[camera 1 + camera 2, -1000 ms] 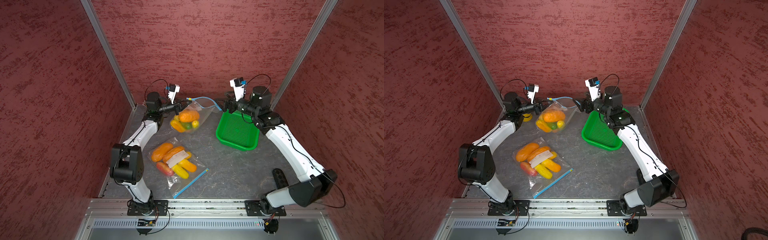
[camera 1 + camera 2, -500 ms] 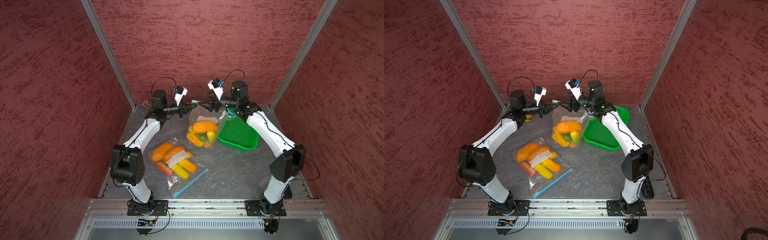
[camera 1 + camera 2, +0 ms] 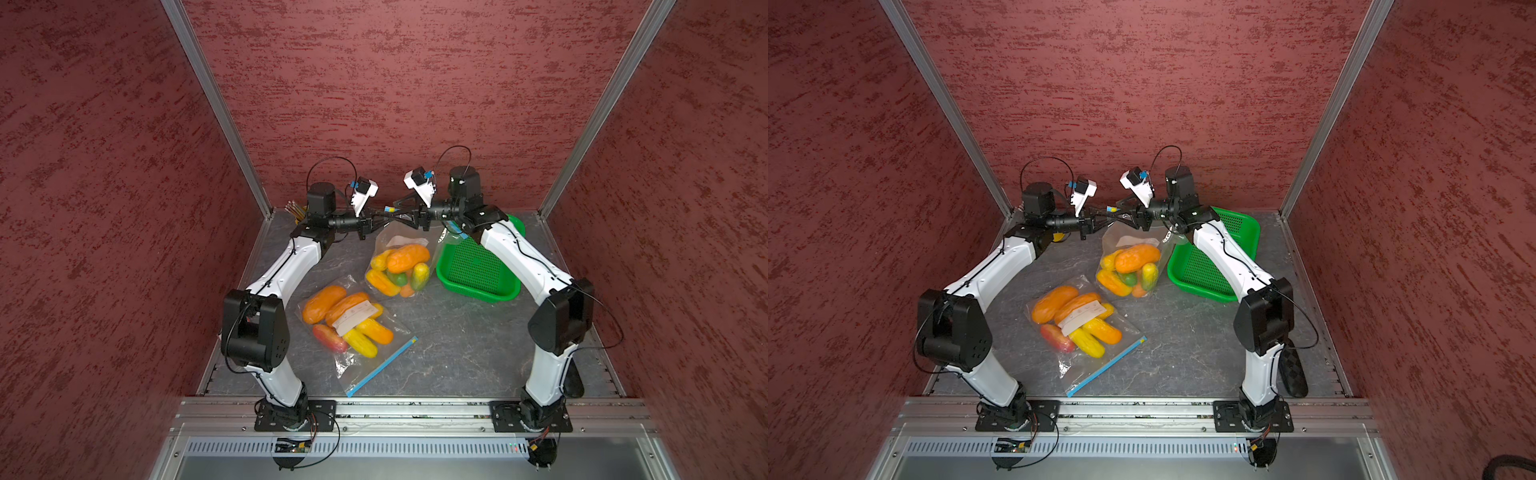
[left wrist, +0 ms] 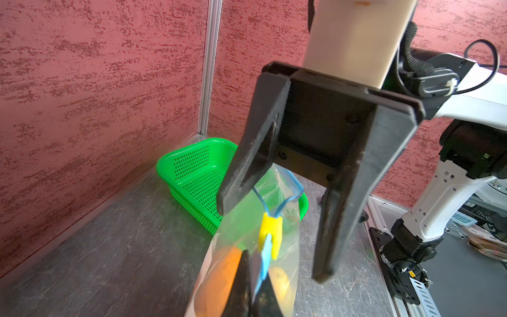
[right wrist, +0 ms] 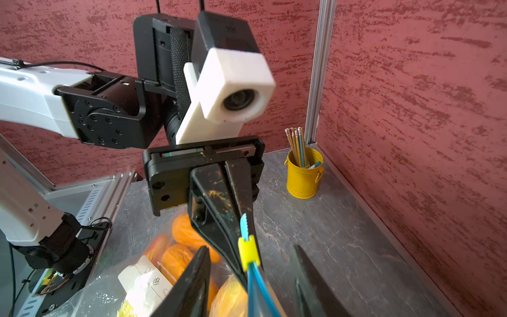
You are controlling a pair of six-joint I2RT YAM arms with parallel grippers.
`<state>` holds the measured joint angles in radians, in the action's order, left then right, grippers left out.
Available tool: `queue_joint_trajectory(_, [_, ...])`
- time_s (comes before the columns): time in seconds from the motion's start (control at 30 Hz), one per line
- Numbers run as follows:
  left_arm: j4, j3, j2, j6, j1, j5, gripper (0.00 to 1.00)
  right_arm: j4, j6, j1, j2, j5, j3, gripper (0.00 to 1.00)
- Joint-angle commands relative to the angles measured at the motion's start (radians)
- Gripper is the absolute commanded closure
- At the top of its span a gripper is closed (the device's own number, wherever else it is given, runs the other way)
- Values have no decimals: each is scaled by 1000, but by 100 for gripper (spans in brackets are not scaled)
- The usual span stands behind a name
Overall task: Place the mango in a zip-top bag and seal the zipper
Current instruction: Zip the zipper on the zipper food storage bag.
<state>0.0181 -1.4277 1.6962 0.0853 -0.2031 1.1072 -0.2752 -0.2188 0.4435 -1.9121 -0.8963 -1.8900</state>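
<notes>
A clear zip-top bag hangs at the back middle, between my two grippers. Inside it lie an orange mango and several yellow and green fruits. My left gripper is shut on the closed end of the blue zipper. The yellow slider sits just past its tips. Beyond the slider the two blue tracks split apart. My right gripper faces the left one, open, with a finger on each side of the slider and not touching it. In both top views the two grippers meet tip to tip.
A second bag with several fruits lies flat on the table in front. A green basket stands right of the hanging bag, under my right forearm. A yellow cup of pencils stands in the back left corner.
The hanging bag has moved from the back left to the middle. My right gripper has come from over the basket to the slider by the left gripper, and its jaws have narrowed.
</notes>
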Motion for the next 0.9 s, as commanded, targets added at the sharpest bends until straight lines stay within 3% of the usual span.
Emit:
queue_joint_trajectory(0.0, [-9, -19, -4, 29, -5, 28, 100, -21, -11, 8, -18, -42, -47, 62])
queue_joint_trajectory(0.13, [-14, -22, -1, 33, -5, 25, 100, -5, -3, 7, -15, -45, -41, 76])
queue_joint_trajectory(0.37, [-17, -16, -2, 30, -5, 19, 100, 63, 21, 8, 34, -47, 23, 89])
queue_joint_trajectory(0.67, [175, 66, -15, -126, 44, 11, 100, 70, 14, -7, 88, -14, 97, 92])
queue_joint_trajectory(0.87, [202, 89, -29, -151, 62, 9, 100, 68, 6, -24, 128, 26, 163, 97])
